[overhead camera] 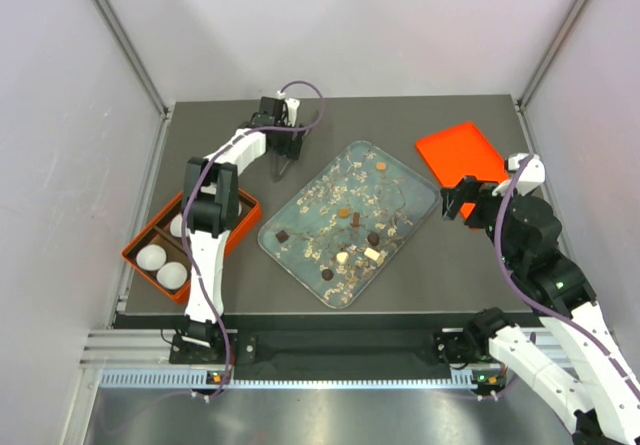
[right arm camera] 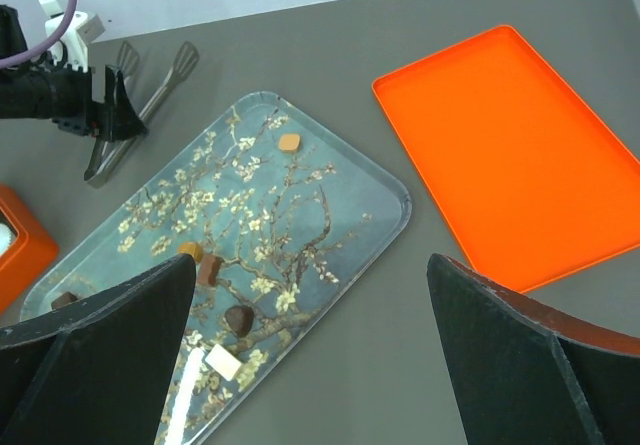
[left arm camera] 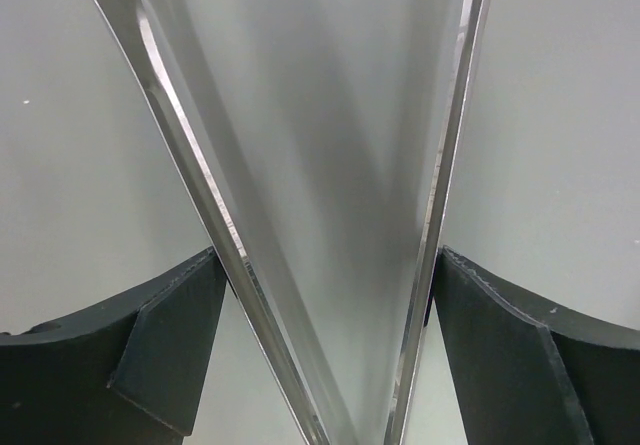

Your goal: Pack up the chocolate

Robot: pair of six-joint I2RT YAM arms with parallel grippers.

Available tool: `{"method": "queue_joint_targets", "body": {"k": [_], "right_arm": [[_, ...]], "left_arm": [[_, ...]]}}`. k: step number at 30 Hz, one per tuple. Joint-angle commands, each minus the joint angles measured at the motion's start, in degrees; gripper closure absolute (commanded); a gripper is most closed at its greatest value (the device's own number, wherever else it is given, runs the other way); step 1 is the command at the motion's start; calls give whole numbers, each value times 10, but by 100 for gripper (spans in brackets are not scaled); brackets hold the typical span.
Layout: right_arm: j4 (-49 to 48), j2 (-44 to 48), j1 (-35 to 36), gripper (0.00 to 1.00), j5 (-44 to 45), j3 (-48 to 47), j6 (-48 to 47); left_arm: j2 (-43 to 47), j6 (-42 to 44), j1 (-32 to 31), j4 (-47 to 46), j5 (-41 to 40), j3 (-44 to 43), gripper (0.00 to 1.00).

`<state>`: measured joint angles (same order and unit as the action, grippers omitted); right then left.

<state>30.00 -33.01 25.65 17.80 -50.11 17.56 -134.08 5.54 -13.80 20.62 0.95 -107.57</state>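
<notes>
Several small chocolate pieces, dark, caramel and white, lie on the clear flower-patterned tray (overhead camera: 400,180): a caramel one (overhead camera: 383,166) at the far end, a dark one (overhead camera: 373,237) and a white one (overhead camera: 373,254) nearer. The right wrist view shows the caramel piece (right arm camera: 289,142), a dark piece (right arm camera: 238,317) and a white piece (right arm camera: 224,361). My left gripper (overhead camera: 288,150) is at the table's far left, shut on metal tongs (left arm camera: 330,165), which also show in the right wrist view (right arm camera: 150,100). My right gripper (overhead camera: 455,203) is open and empty above bare table right of the tray (right arm camera: 385,180).
An orange divided box (overhead camera: 240,227) with white paper cups (overhead camera: 152,257) stands at the left front. A flat orange lid (overhead camera: 460,150) lies at the far right, also in the right wrist view (right arm camera: 520,155). Grey walls enclose the table.
</notes>
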Motion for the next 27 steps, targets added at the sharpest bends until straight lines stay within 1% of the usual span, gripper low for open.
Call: {"method": "queue_joint_targets", "body": {"k": [1,5,8,13,20,21,27], "right_arm": [[-13,1,3,0,9,-3,-8],[-11,3,3,0,9,-8,-4],[-9,2,4,0,8,-9,-1],[-9,1,3,0,8,-6,-1],[-13,0,3,0,9,-4,-4],[-13,0,3,0,10,-3,-4],[-13,7,2,0,15,1,-6]], "left_arm": [[-23,4,7,56,23,-26,14],[-42,-9,11,101,20,-65,15],[-53,-18,14,117,16,-80,15],[-52,-37,14,118,-26,-80,15],[-51,-55,14,118,-22,-81,13],[-53,-72,13,119,-27,-81,12],[-64,-84,14,124,-30,-82,13]]}}
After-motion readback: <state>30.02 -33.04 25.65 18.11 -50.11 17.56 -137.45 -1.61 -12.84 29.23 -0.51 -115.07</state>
